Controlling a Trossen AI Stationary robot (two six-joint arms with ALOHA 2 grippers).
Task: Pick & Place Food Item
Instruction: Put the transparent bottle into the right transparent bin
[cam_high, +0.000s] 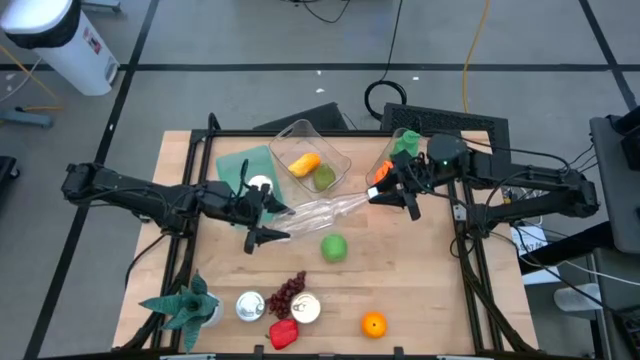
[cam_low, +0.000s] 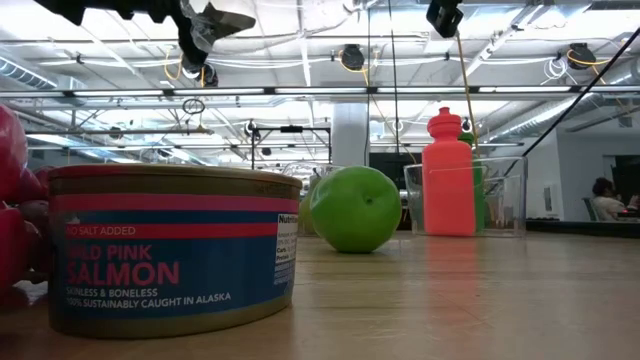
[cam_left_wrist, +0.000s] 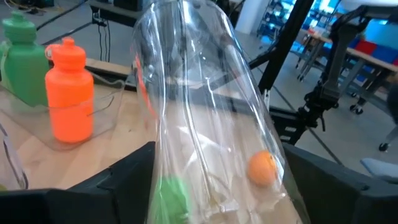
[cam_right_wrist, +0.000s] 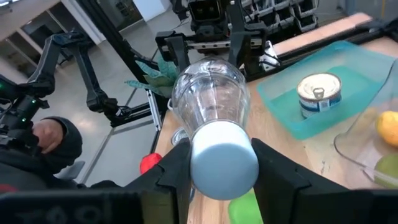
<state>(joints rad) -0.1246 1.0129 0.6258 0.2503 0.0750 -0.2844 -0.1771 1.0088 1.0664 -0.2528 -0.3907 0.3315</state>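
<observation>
My left gripper (cam_high: 262, 222) reached in from the left with its fingers spread wide around the broad end of a clear, creased plastic bottle (cam_high: 325, 208), which lay level in the air above the wooden table (cam_high: 430, 270), and my right gripper (cam_high: 398, 190) came in from the right, clamped on the bottle's pale round cap (cam_right_wrist: 224, 163). From above I saw a round green apple (cam_high: 334, 248) resting on the wood just below the bottle. The low view alone showed the printed salmon can (cam_low: 172, 248) up close.
</observation>
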